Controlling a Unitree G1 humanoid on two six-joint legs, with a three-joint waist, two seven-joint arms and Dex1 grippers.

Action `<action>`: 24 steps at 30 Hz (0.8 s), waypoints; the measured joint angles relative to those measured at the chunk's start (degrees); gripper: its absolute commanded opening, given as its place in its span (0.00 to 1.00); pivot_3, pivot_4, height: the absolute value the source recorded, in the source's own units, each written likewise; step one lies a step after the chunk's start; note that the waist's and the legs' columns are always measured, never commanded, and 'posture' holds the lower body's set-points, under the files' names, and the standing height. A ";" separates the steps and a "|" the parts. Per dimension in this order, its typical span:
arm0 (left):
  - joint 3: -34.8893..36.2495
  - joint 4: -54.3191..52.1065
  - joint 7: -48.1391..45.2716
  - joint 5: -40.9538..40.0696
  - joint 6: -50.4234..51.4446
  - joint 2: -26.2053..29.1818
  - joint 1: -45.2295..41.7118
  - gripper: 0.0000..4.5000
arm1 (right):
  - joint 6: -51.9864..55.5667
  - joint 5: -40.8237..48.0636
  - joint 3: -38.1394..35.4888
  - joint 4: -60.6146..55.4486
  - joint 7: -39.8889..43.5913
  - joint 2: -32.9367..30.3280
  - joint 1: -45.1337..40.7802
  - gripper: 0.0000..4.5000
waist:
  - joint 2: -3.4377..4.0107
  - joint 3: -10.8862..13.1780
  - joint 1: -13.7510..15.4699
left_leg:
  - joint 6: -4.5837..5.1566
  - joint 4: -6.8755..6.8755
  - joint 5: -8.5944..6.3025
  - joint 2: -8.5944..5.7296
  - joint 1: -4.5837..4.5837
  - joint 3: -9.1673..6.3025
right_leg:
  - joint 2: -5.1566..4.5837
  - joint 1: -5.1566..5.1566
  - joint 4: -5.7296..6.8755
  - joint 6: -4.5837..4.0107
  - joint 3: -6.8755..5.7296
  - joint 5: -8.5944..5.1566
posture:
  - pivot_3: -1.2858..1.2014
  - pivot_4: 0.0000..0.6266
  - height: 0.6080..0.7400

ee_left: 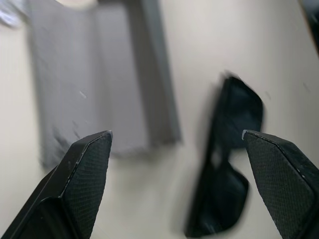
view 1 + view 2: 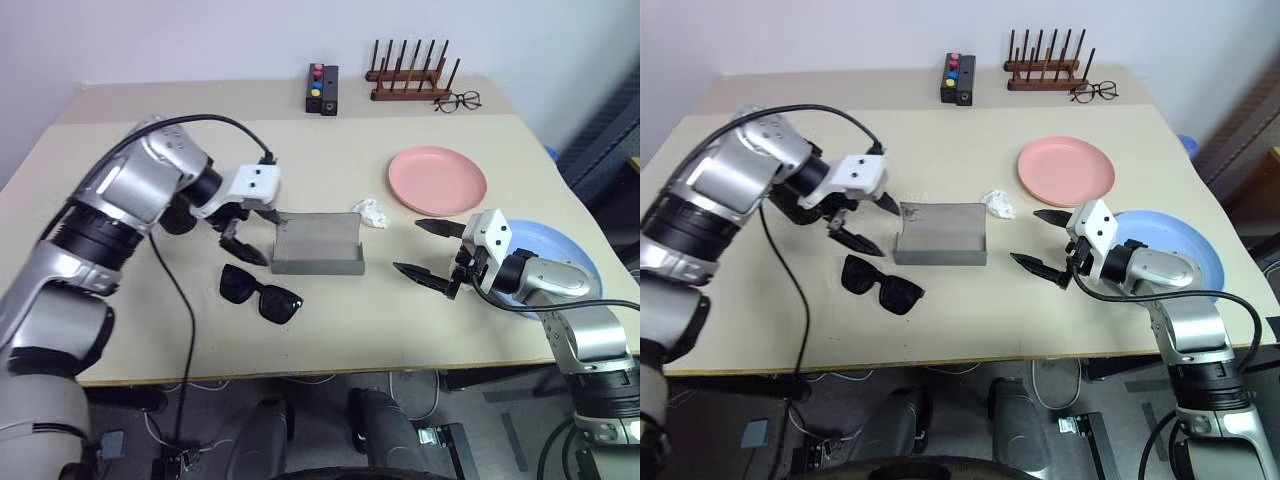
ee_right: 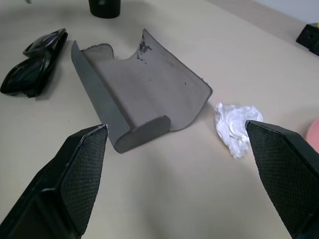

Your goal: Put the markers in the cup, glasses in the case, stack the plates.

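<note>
Left gripper [image 2: 246,232] spread wide, empty, hovering just above table, case [image 2: 318,243] open at its 3 o'clock. Sunglasses [image 2: 260,292] lying flat at its 5 o'clock, untouched. Right gripper [image 2: 428,250] wide, empty, at 3 o'clock of case. Advice: descend over thick frame bridge, pinch squarely, lift clear of case wall.

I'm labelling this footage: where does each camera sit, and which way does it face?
Left and right eye views: on the head, looking down over the table and both arms.
Left wrist view: along the open left gripper at the sunglasses and grey case.
Right wrist view: along the open right gripper at the same two things.
</note>
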 measured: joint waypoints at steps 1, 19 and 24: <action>0.00 -0.29 0.00 -0.62 -1.39 0.69 1.05 0.95 | -0.12 0.00 0.00 0.00 -0.09 0.19 0.01 1.00 | 0.00 0.00 0.04 | 0.00 0.01 0.00 0.00 0.00 0.01 | 0.00 0.01 0.00 -0.01 0.00 -0.01 | 0.52 0.24 1.00; 11.65 1.27 2.45 -2.93 -7.89 -5.18 17.20 0.95 | -0.56 -0.02 0.11 -0.04 -1.12 1.73 1.90 1.00 | 0.02 -0.01 -0.10 | 0.00 0.04 0.00 0.02 0.01 0.01 | 0.05 0.06 -0.08 -0.05 0.00 0.01 | 0.52 0.24 1.00; 13.10 0.62 1.03 -2.93 -7.88 -3.12 19.20 0.95 | -0.62 -0.01 0.05 -0.63 -1.51 1.73 3.17 1.00 | 0.03 -0.01 -0.21 | 0.01 0.02 -0.01 0.04 0.02 0.02 | 0.05 0.06 -0.08 -0.05 0.00 0.01 | 0.52 0.24 1.00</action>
